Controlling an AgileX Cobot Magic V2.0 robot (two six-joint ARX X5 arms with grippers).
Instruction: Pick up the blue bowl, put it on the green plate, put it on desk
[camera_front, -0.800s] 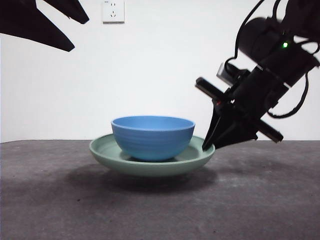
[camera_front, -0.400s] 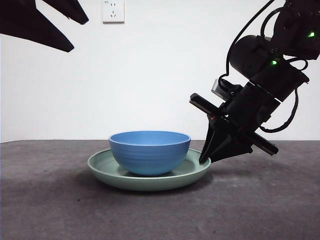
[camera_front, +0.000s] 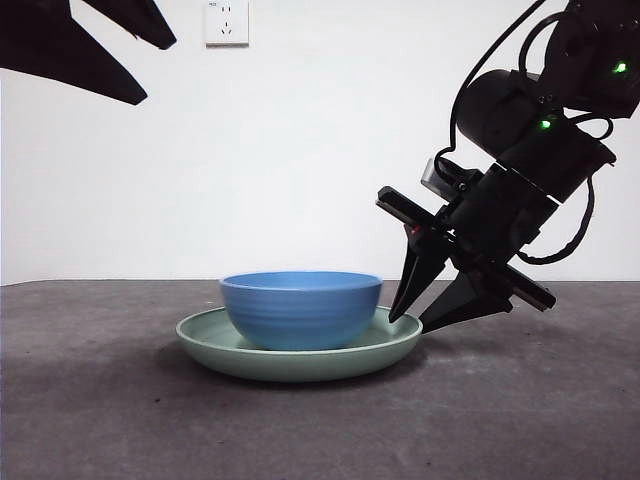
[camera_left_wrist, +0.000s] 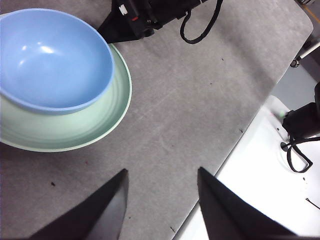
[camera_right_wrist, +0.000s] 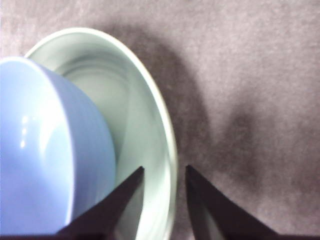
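The blue bowl sits inside the green plate, which rests flat on the desk. At the plate's right rim my right gripper is open, with one jaw inside the rim and one outside. The right wrist view shows the plate's rim running between the parted jaws of that gripper, beside the bowl. High at the left, my left gripper waits open and empty. Its wrist view looks down past its jaws at the bowl and plate.
A white wall socket is on the back wall. In the left wrist view the desk's edge runs diagonally, with a white surface and black cables beyond it.
The plate with the bowl came down from a slight lift onto the desk. The right gripper's jaws then parted and let go of the rim.
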